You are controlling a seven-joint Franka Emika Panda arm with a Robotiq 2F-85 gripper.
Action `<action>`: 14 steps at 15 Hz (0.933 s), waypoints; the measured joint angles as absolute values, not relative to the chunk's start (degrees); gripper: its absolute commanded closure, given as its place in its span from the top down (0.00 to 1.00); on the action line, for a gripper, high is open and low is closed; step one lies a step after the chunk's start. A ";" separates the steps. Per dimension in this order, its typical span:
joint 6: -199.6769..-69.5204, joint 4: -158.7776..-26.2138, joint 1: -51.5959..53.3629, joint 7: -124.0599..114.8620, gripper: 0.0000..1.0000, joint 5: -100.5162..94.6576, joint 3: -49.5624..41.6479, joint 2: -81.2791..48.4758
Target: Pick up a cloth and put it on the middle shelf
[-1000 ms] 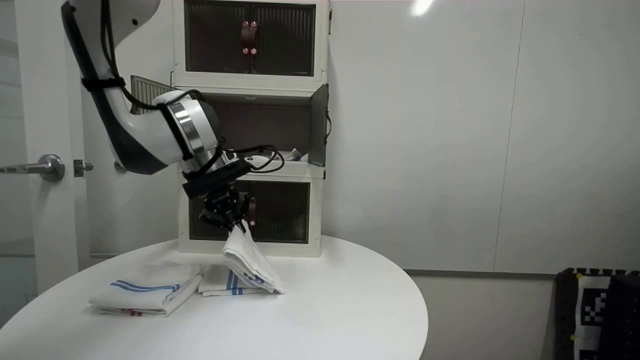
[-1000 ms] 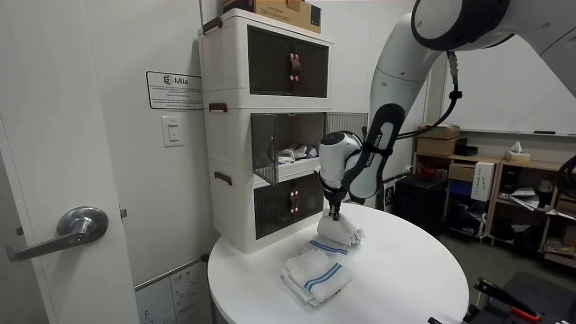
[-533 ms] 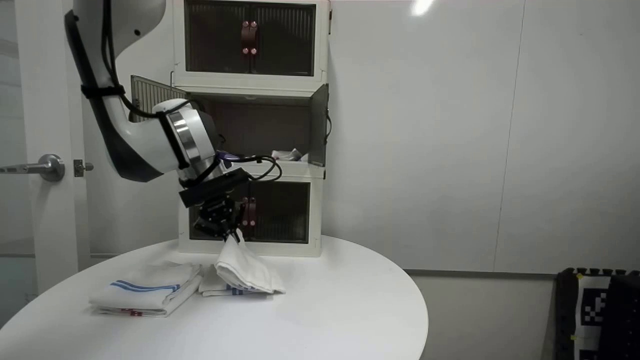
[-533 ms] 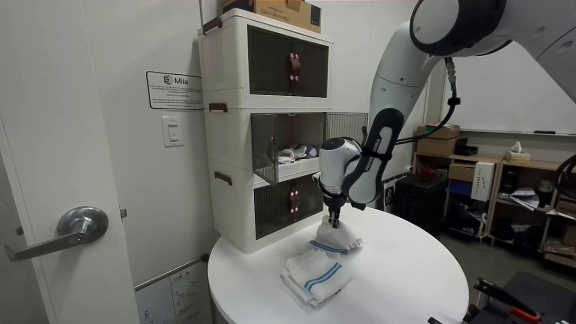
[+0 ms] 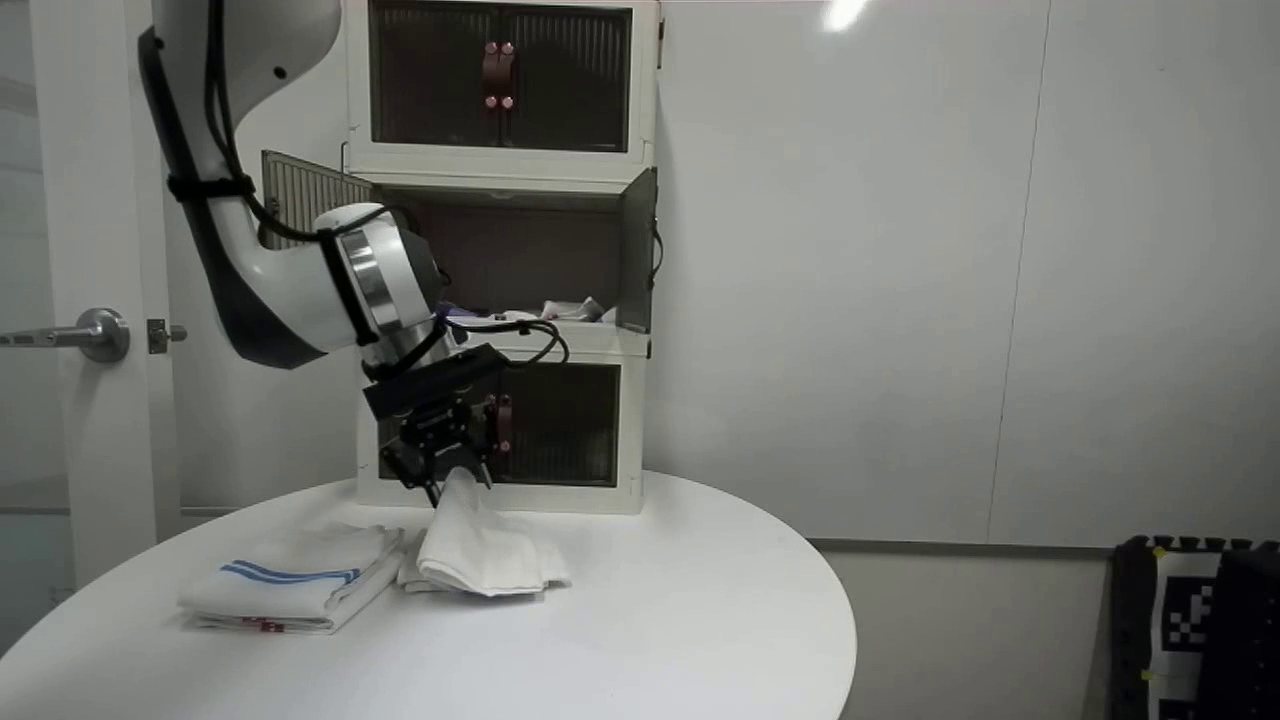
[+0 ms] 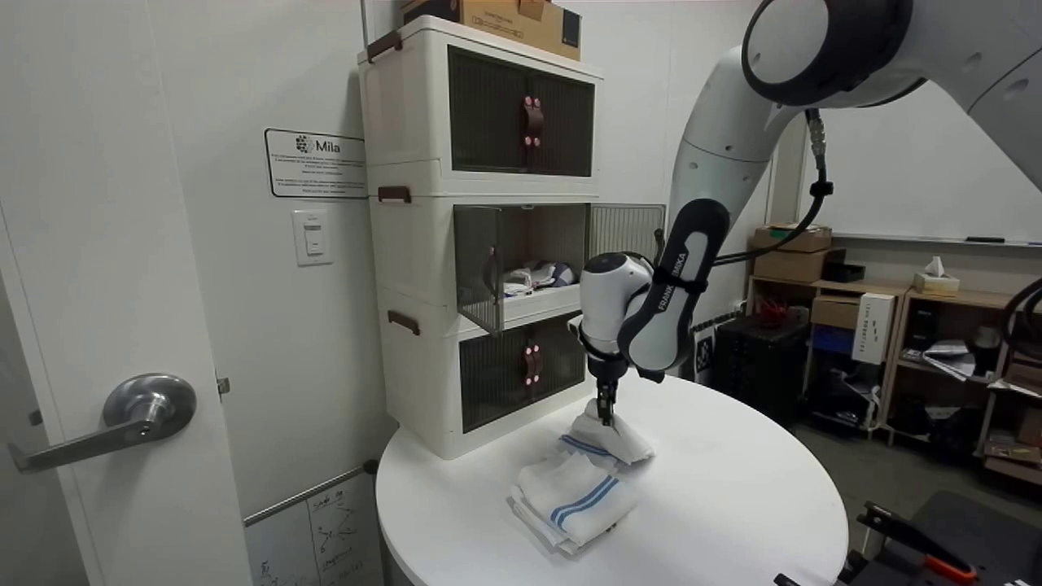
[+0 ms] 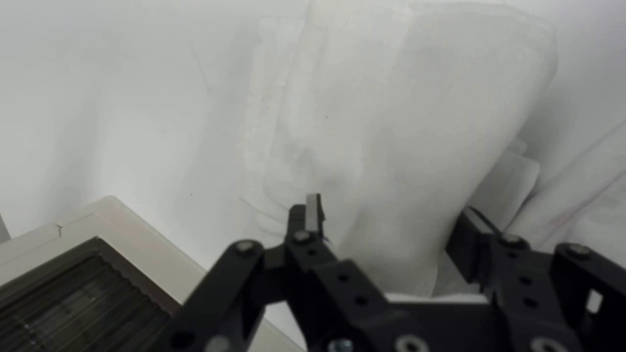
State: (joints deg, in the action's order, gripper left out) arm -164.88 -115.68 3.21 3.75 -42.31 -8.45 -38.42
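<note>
The gripper (image 5: pixel 461 491) points down over the table (image 5: pixel 650 640), its 2 fingers (image 7: pixel 472 259) spread well apart. The cloth (image 5: pixel 490 555) lies on the table, with a raised peak reaching up between the jaws in an exterior view. In the wrist view it fills most of the gap: its edge runs right beside the finger on that view's right, and the finger on the left stands over its folds. I cannot tell whether either touches it. Blue stripes (image 6: pixel 580 445) show beside the peak; whether on this cloth or another beneath is unclear. A folded pile (image 5: pixel 290 580) lies just beside it. The middle shelf (image 6: pixel 541 307) of the 3-tier cabinet (image 6: pixel 411 252) has its 2 doors (image 6: pixel 479 268) open and holds some fabric (image 6: pixel 533 278).
</note>
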 measured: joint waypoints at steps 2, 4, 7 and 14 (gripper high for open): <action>-164.88 -115.68 3.23 4.11 1.00 -42.13 -8.15 -39.08; -164.88 -115.67 3.23 4.49 1.00 -41.93 -7.90 -39.79; -164.88 -115.60 3.23 4.64 0.74 -41.62 -7.78 -40.62; -164.88 -115.52 3.02 5.38 0.21 -39.69 -7.76 -40.84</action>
State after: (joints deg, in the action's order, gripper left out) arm -164.88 -115.52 3.02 5.38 -39.69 -7.76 -40.84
